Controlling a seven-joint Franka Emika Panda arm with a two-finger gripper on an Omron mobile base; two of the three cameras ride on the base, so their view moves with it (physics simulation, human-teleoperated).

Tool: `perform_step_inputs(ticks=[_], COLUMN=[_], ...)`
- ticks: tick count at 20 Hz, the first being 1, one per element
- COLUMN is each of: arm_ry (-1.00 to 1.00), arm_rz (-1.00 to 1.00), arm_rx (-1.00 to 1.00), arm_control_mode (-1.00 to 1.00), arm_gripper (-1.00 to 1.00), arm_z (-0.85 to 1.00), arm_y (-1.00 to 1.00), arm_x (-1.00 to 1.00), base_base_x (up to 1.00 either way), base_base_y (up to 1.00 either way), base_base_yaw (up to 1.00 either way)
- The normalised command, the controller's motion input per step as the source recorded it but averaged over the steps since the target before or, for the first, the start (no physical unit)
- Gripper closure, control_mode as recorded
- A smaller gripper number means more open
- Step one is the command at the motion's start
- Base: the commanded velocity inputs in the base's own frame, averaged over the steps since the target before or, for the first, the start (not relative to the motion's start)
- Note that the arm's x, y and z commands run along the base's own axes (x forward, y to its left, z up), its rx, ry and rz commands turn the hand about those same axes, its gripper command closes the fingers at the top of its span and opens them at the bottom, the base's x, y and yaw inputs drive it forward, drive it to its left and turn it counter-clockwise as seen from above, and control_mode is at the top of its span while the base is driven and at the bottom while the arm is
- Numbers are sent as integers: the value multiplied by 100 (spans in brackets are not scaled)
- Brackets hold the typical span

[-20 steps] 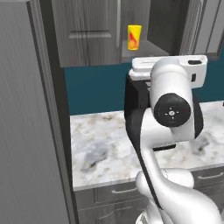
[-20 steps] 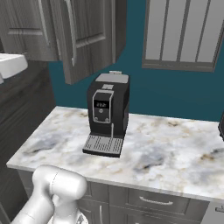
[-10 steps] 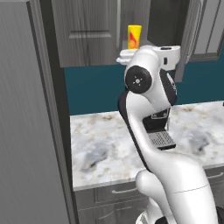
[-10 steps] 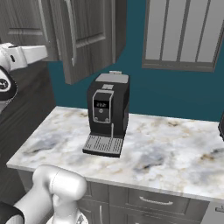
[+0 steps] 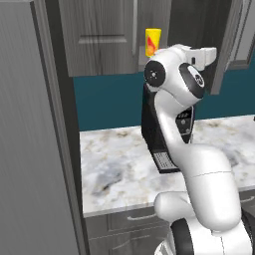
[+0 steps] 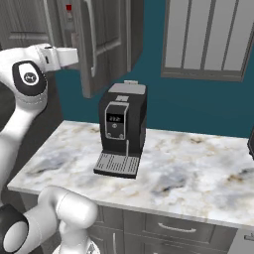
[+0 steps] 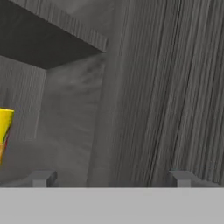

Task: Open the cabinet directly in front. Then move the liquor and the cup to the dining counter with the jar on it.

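The grey wood-grain cabinet (image 5: 99, 35) stands open, its right door (image 6: 109, 39) swung out with its bar handle toward me. The yellow cup (image 5: 153, 42) sits on the cabinet shelf, and it also shows at the left edge of the hand view as the cup (image 7: 5, 131). The liquor's red cap (image 6: 68, 7) peeks out beside the open door. My gripper (image 7: 111, 178) is raised to shelf height and faces the cabinet's inner wall, to the right of the cup. It is open wide with nothing between its fingertips (image 7: 41, 178). The dining counter and the jar are out of view.
A black coffee machine (image 6: 121, 130) stands on the marble worktop (image 6: 188, 168) under the cabinet. Grey drawers (image 6: 168, 225) run below the worktop. A tall grey panel (image 5: 30, 149) rises on the left, and a shuttered window (image 6: 206, 37) sits on the teal wall.
The arm has unfolded upward and the hand has risen from in front of the coffee machine to cabinet height, turned toward the open shelf. The jaws have stayed open.
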Motion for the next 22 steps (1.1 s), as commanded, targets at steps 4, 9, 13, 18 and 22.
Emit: perform_step_inputs(ticks=[4,9,13,18,22], arm_ry=[0,-2,-5,-8,-4], arm_rz=[-19,-8,1,26,47], arm_rx=[0,1,0,-1,3], arm_control_mode=[-100,-100,-100,-100,-100], arm_gripper=[-100,-100,-100,-100,-100], arm_z=[0,0,1,0,7], arm_y=[-100,-100,-14,75,95], arm_x=[6,8,-1,-23,-24], base_base_x=[0,0,0,0,0], base_base_y=[0,0,0,0,0], base_base_yaw=[0,0,0,0,0])
